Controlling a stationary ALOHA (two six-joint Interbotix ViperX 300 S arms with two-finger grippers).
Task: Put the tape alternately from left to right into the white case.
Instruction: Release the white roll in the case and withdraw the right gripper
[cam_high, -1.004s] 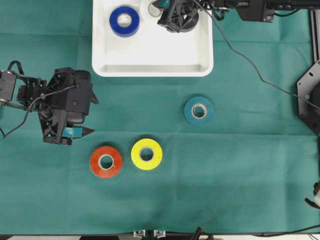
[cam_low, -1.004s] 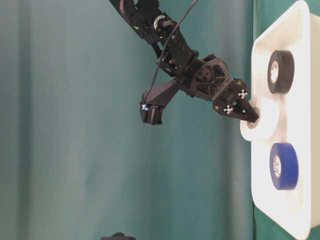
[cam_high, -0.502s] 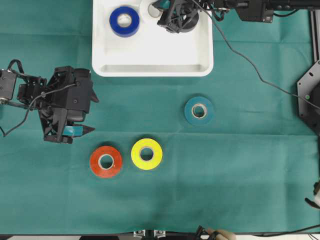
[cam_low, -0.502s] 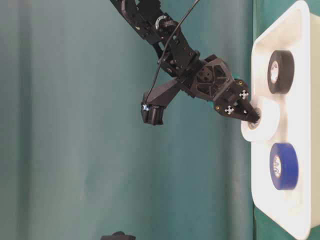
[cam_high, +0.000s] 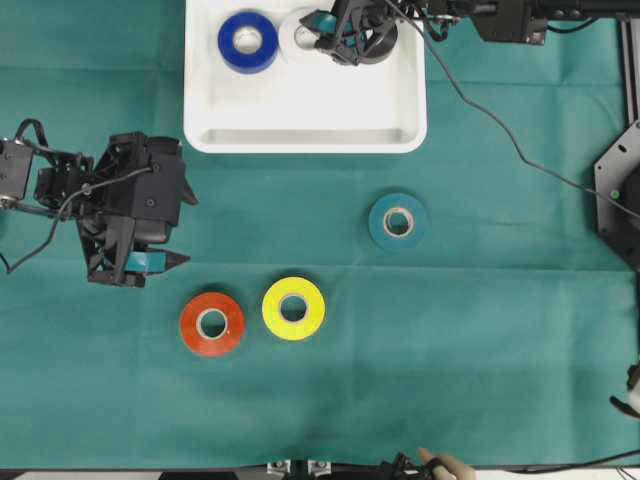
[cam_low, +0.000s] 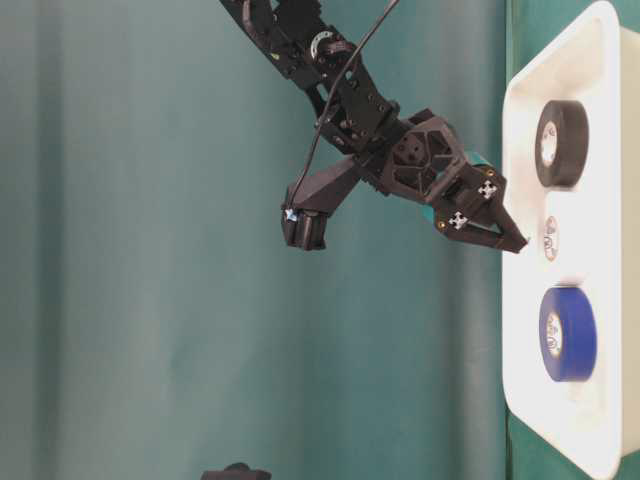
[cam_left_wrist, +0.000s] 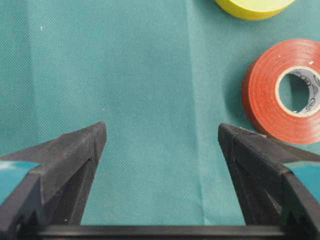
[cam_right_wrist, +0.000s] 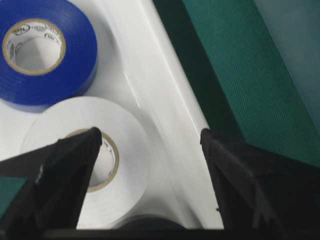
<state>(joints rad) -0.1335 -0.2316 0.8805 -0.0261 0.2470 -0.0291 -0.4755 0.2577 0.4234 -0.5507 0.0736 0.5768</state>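
Observation:
The white case (cam_high: 305, 110) at the back holds three rolls of tape in its far row: blue (cam_high: 248, 41), white (cam_high: 297, 33) and black (cam_high: 385, 47). My right gripper (cam_high: 335, 25) hovers open just above the white roll (cam_right_wrist: 65, 117), holding nothing, its fingers spread wide (cam_low: 512, 215). On the cloth lie the red roll (cam_high: 212, 323), the yellow roll (cam_high: 293, 308) and the teal roll (cam_high: 398, 222). My left gripper (cam_high: 160, 262) stands open over bare cloth, up and left of the red roll (cam_left_wrist: 265, 100).
The case's raised rim (cam_right_wrist: 165, 90) runs close beside the right gripper's far finger. Cables trail from the right arm across the table's back right. A black frame post (cam_high: 618, 190) stands at the right edge. A hand (cam_high: 445, 466) shows at the front edge.
My right gripper has opened and let go of the white roll, which now lies flat in the case between the blue and black rolls. The left arm has not moved.

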